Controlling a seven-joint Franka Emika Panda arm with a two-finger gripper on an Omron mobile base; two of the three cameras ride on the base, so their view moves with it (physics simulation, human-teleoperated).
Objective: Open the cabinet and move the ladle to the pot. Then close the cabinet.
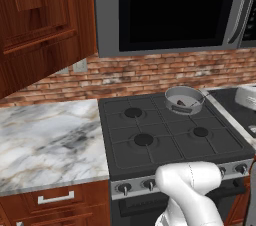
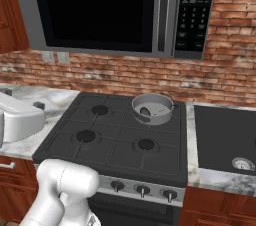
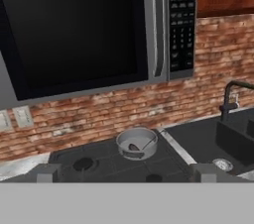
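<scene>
The pot (image 1: 184, 99) sits on the stove's (image 1: 165, 135) rear right burner, below the microwave (image 2: 115, 10). The ladle (image 1: 181, 103) rests inside it (handle leaning on the rim). The gripper (image 3: 126, 172) stands fully released, grasping nothing. The cabinet (image 1: 40, 20) hangs upper left.

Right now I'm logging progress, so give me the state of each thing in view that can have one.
Pot: upright on the back right burner, ladle inside.
Ladle: lying in the pot, handle leaning on the rim.
Cabinet: door looks open.
Microwave: door closed, window dark.
Stove: burners unlit.
Gripper: open, holding nothing.
</scene>
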